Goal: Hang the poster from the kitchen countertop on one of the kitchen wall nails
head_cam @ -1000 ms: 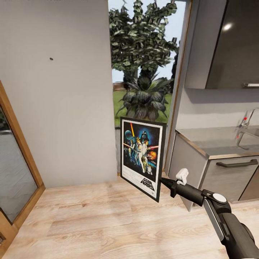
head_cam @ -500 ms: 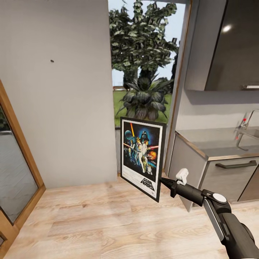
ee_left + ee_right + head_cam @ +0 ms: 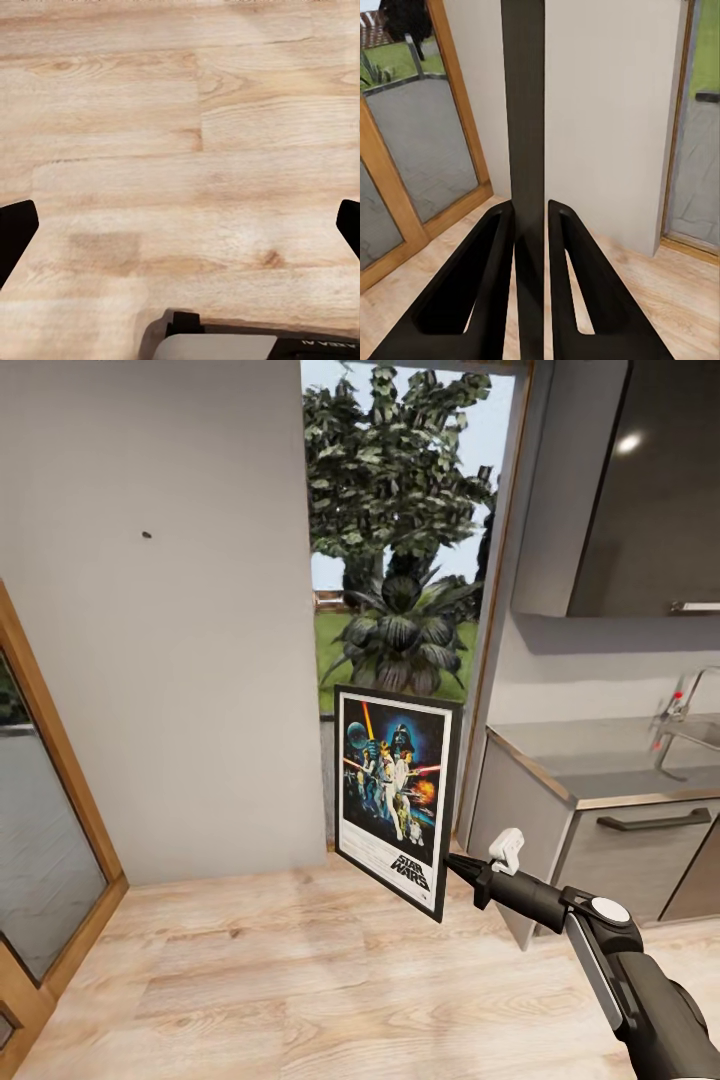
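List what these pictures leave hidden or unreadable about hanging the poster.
- The poster: its back and any hanger, in the head view turned away, in the right wrist view edge-on.
- The wall nail: a mere dot in the head view, shape unreadable.
- The left gripper: fingers cut by the left wrist view's edges.

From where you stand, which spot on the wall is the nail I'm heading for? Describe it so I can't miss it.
Start at the plain pale grey wall left of the tall garden window. High on it, above and left of the poster held in the right gripper, sits the wall nail. It is a tiny dark dot, the sole mark on that bare surface.
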Controlling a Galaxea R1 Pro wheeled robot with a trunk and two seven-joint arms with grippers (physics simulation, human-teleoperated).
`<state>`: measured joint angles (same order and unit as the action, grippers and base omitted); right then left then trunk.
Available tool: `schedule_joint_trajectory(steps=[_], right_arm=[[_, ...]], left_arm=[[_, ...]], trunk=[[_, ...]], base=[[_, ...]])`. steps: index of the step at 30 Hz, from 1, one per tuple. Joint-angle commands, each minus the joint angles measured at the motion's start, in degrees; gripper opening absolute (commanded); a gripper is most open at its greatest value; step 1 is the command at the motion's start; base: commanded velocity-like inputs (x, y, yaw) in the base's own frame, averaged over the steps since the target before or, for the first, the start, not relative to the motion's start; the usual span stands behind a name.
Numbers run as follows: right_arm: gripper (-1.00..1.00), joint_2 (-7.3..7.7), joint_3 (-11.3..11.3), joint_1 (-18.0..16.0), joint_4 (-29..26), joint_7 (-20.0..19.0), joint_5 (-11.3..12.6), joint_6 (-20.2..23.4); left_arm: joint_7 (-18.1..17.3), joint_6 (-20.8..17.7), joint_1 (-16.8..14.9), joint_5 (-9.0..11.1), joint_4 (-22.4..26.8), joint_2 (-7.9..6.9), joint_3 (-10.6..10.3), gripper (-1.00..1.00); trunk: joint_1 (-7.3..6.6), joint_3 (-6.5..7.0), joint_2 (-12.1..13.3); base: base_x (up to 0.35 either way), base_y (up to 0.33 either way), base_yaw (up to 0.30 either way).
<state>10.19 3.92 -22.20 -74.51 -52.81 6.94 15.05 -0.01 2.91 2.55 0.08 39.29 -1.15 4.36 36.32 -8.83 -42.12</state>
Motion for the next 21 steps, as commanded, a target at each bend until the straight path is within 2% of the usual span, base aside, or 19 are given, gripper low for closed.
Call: schedule_joint_trajectory(steps=[1, 21], right_arm=[[-1.00, 0.01, 0.04, -0.04, 0.02, -0.28, 0.62, 0.68], [-1.00, 0.01, 0.04, -0.04, 0.45, -0.28, 0.61, 0.68]], left_arm=[[0.00, 0.09, 0.00, 0.01, 0.06, 0.01, 0.03, 1.00], [0.01, 0.08, 0.00, 0.01, -0.01, 0.01, 0.03, 1.00]], trunk=[[-0.21, 0.11, 0.35], [-4.60, 3.70, 8.37]], base=[[0.000, 0.000, 0.000], [0.000, 0.000, 0.000]])
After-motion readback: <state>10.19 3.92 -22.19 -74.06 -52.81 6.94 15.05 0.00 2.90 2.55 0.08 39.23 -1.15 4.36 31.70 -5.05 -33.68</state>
